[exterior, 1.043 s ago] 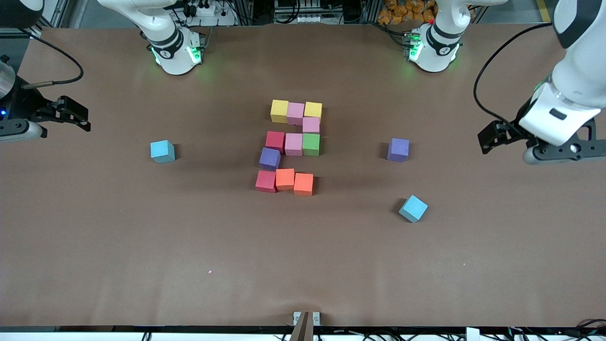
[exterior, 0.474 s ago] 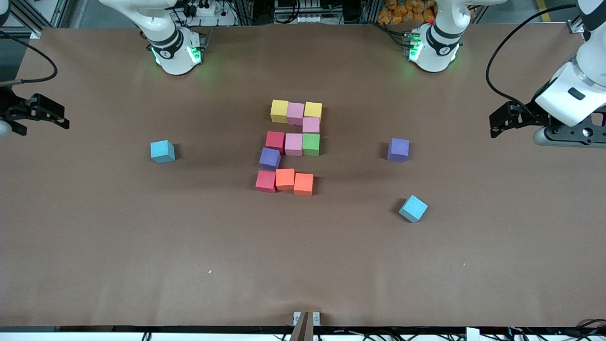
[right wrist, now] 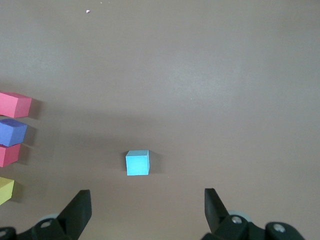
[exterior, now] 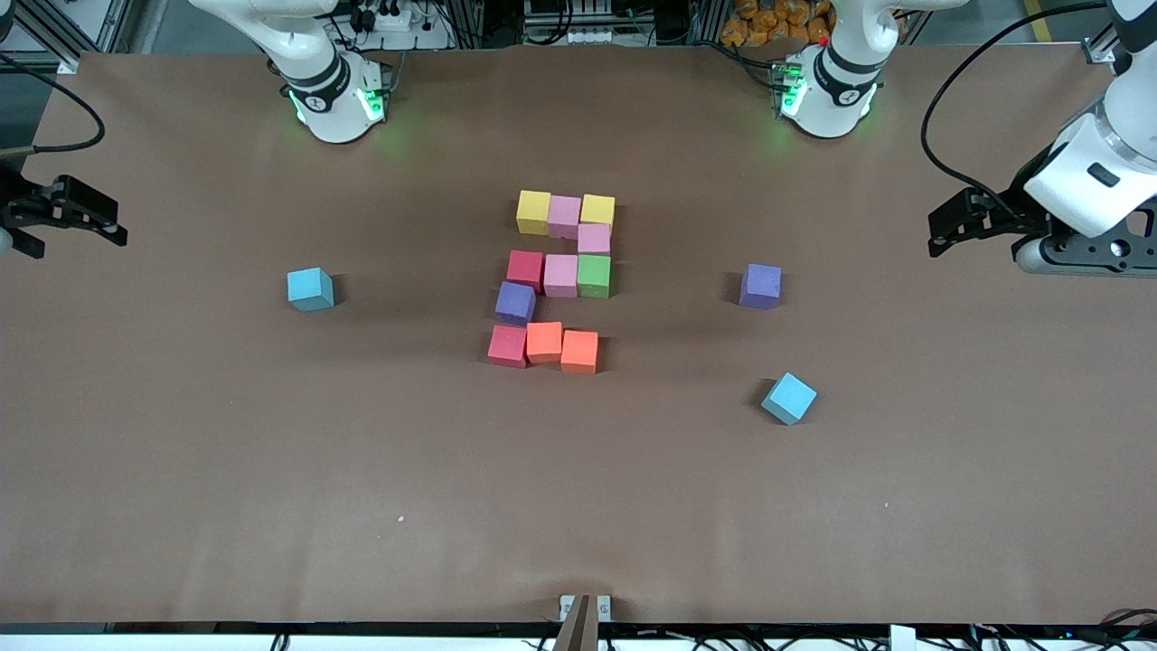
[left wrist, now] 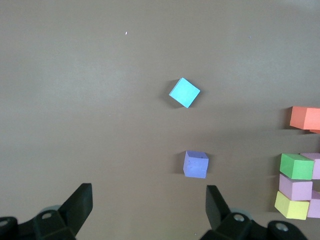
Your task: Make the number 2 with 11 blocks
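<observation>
Several blocks lie together mid-table in the shape of a 2. Its top row is yellow (exterior: 533, 212), pink (exterior: 564, 215) and yellow (exterior: 597, 210), with a pink block (exterior: 594, 239) below. Then come red (exterior: 525, 269), pink (exterior: 560, 275) and green (exterior: 594, 276), a purple block (exterior: 515, 302), and a bottom row of red (exterior: 507, 346) and two orange (exterior: 544, 342) (exterior: 579, 352). My left gripper (exterior: 945, 231) (left wrist: 149, 205) hangs open and empty over bare table at the left arm's end. My right gripper (exterior: 108, 221) (right wrist: 147, 207) hangs open and empty at the right arm's end.
A loose purple cube (exterior: 760, 286) (left wrist: 195, 164) sits toward the left arm's end. A light-blue cube (exterior: 788, 398) (left wrist: 184, 92) lies nearer the front camera than it. Another light-blue cube (exterior: 310, 289) (right wrist: 137, 162) sits toward the right arm's end. Brown paper covers the table (exterior: 271, 470).
Both arms have drawn outward toward their own ends of the table, most of it in the first half second. No cube has moved.
</observation>
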